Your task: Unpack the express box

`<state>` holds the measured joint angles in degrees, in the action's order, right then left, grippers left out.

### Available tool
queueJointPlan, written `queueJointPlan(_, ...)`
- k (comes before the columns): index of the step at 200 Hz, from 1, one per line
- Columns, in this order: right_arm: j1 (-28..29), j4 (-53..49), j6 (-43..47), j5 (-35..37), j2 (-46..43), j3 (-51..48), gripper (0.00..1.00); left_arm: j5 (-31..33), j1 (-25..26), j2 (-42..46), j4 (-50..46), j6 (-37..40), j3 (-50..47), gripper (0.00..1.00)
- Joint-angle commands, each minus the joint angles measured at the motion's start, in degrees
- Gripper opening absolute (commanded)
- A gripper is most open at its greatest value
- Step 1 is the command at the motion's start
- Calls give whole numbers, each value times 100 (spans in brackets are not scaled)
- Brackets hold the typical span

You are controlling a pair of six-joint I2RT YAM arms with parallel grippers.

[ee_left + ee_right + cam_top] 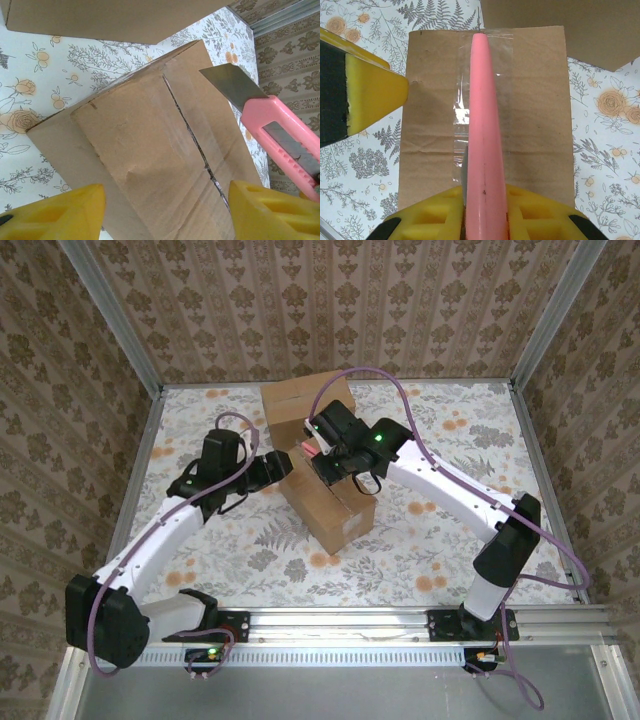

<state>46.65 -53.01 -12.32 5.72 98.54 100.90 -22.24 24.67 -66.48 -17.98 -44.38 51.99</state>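
Right tool [484,212] with pink cutter [482,100] — box [535,100] beneath

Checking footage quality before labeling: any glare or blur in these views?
Right wrist: glare on the clear tape; the pink knife looks soft, very near the lens. Left wrist: yellow fingers blurred, box seam crisp. Top external: even light, no harsh shadows.
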Motion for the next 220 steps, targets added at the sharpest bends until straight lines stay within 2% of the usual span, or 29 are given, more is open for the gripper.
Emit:
queueJointPlan(1, 44, -174, -3, 150, 20, 202, 0, 103, -14, 181, -258, 156, 317, 68)
queueJointPlan(60, 53, -175, -35, 131, 25, 207, 0, 273, -32, -226, -419, 183, 422, 70)
queueJointPlan(97, 46, -175, -51, 158, -36, 176, 0, 294, -32, -520, -174, 123, 437, 77)
queueJointPlan(106, 52, -176, -52, 157, -40, 164, 0, 303, -33, -571, -101, 108, 434, 84)
queueJointPlan(117, 48, -165, -52, 157, -46, 134, 0, 317, -32, -631, -12, 100, 419, 86)
queueJointPlan(220, 53, -112, -69, 149, -72, 31, 0, 256, -28, -854, 488, -101, 64, 78)
